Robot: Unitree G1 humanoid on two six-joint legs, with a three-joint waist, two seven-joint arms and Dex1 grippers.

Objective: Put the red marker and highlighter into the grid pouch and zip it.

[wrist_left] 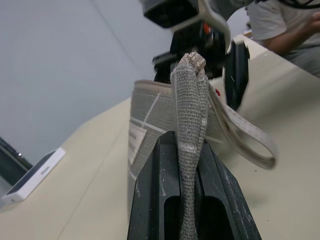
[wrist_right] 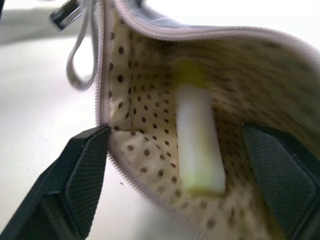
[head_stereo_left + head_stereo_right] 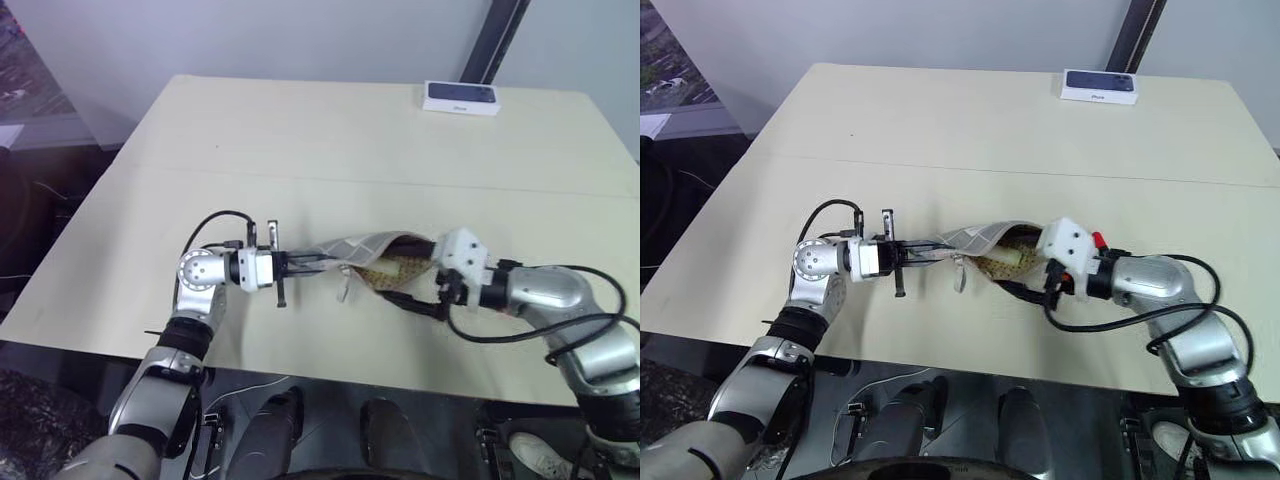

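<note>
Pinching grid pouch (image 3: 352,250), left end effector (image 3: 300,264); right end effector (image 2: 180,165) spread wide, empty.

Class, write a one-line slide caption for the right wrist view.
Open right hand at the grid pouch mouth, highlighter inside.

No text is readable: print on the grid pouch (image 1: 150,120) label and the phone box (image 3: 461,97) is too small.

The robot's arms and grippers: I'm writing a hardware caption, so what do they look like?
Both arms are silver-grey metal with round joints and looping black cables. Each wrist carries a white block. The left gripper and right gripper have two black fingers; the pads are cross-hatched.
</note>
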